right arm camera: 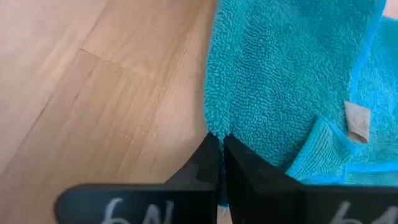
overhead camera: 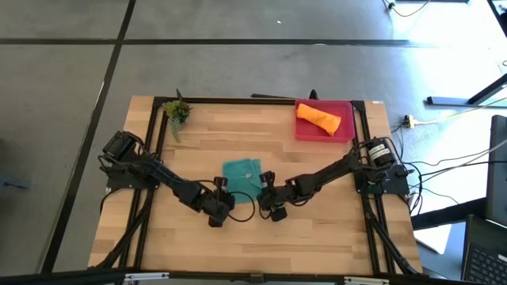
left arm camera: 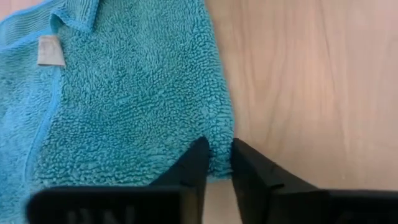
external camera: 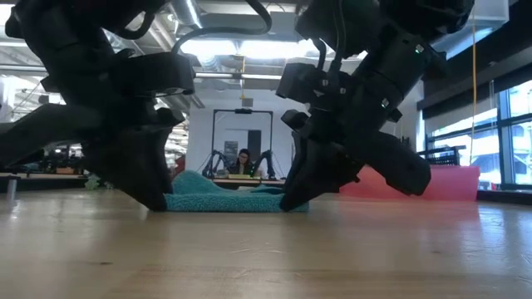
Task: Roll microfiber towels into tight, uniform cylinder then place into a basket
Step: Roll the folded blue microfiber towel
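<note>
The teal towel (overhead camera: pixel 241 175) lies on the table's middle, partly folded over itself, with a corner turned back beside its tag (left arm camera: pixel 50 51). My left gripper (overhead camera: pixel 223 194) is closing at the towel's near left corner. My right gripper (overhead camera: pixel 266 191) is shut at its near right corner. In the low view both grippers (external camera: pixel 158 199) (external camera: pixel 295 199) point down with their tips at table level, at the two ends of the towel (external camera: pixel 224 195). The orange towel (overhead camera: pixel 318 119) lies rolled in the pink basket (overhead camera: pixel 347 106) at the far right. My left gripper is closing on the teal towel's near left corner (left arm camera: pixel 219 163) between its two fingers (left arm camera: pixel 198 160), which slant down from the near side. The towel lies on the table; one layer or several, I cannot tell. My right gripper pinches the teal towel's near right corner (right arm camera: pixel 214 132) between its two fingers (right arm camera: pixel 208 158), at the edge only. The fingers slant down from the near side. The towel lies on the table.
A small green plant (overhead camera: pixel 177 112) stands at the far left corner. A black frame (overhead camera: pixel 238 100) runs along the far and side edges. Bare wood (overhead camera: pixel 253 237) lies near the front edge. A person sits far behind the table (external camera: pixel 243 162).
</note>
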Motion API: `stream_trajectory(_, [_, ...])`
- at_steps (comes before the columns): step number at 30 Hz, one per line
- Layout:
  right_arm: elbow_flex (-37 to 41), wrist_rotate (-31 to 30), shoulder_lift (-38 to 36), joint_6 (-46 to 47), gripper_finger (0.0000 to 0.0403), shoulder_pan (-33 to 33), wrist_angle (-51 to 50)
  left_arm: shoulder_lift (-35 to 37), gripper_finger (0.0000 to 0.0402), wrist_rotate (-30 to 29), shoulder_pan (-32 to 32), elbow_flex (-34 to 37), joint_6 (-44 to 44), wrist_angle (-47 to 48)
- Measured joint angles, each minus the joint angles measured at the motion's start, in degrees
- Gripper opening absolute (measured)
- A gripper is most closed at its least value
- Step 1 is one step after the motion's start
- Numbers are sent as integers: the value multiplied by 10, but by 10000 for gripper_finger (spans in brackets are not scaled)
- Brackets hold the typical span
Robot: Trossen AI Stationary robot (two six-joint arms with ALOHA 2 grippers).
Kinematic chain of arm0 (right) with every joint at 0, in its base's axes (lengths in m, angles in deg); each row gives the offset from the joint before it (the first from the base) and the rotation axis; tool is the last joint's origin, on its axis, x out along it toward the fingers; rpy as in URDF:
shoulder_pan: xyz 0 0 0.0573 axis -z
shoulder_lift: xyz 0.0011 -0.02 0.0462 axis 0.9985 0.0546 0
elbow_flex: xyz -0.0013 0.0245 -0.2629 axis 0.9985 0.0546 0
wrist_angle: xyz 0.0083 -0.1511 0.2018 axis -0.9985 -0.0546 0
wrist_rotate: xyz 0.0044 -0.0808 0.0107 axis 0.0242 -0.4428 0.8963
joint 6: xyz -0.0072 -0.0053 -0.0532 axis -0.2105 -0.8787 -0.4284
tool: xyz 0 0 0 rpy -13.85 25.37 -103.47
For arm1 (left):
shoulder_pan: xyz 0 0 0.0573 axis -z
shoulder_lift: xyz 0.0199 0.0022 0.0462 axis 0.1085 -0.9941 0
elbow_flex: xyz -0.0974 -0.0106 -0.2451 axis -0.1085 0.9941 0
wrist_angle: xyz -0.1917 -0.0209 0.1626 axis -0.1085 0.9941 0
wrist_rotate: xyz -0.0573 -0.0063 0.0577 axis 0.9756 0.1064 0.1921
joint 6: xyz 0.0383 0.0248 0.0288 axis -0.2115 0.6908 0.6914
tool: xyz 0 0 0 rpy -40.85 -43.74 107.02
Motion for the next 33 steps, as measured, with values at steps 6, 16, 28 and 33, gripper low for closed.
stream_trajectory(6, [0,6,0,13,13,2,0,1,7,-2,1,-6,-8,6])
stream_trajectory(16, [0,22,0,15,8,12,1,19,1,16,-12,-56,-14,68])
stream_trajectory(28, [0,37,0,15,6,15,0,22,1,145,-84,-160,-40,198])
stream_trajectory(33, [0,38,0,14,6,15,1,23,1,258,-103,-166,-43,222])
